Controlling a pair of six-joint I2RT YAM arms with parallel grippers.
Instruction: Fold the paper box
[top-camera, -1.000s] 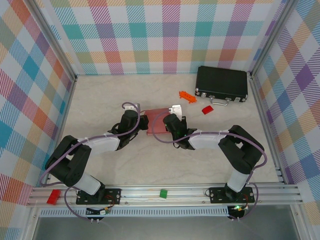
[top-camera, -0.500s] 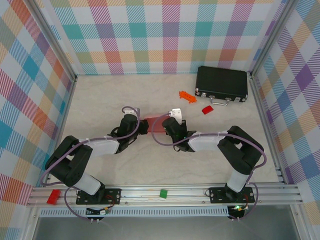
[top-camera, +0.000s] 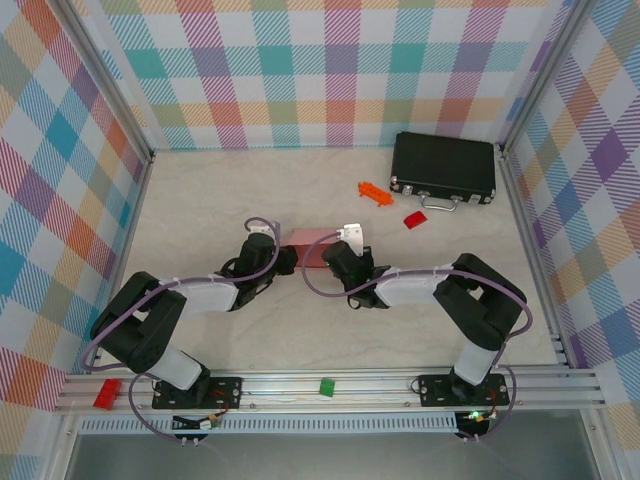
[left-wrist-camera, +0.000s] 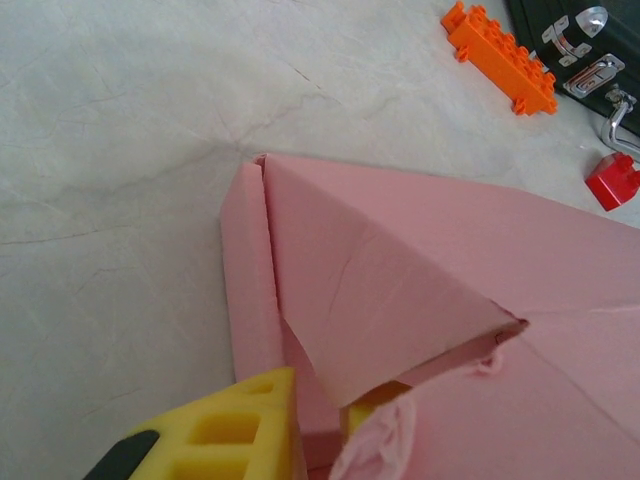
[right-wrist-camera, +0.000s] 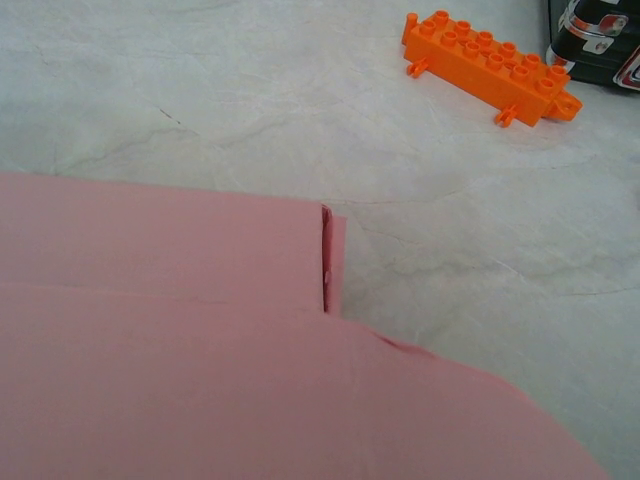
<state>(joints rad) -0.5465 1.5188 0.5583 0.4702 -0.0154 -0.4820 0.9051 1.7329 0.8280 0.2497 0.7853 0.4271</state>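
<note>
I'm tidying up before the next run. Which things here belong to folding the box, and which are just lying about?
For the job:
paper box

Lying about:
black case
orange brick
red brick
green block, on the front rail
red block, on the front rail

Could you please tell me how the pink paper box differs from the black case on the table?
The paper box is pink, creased thin card; the black case has metal latches and a handle. The paper box lies mid-table; the black case lies at the far right corner. The paper box looks smaller than the black case. Both are roughly rectangular and sit on the table.
</note>
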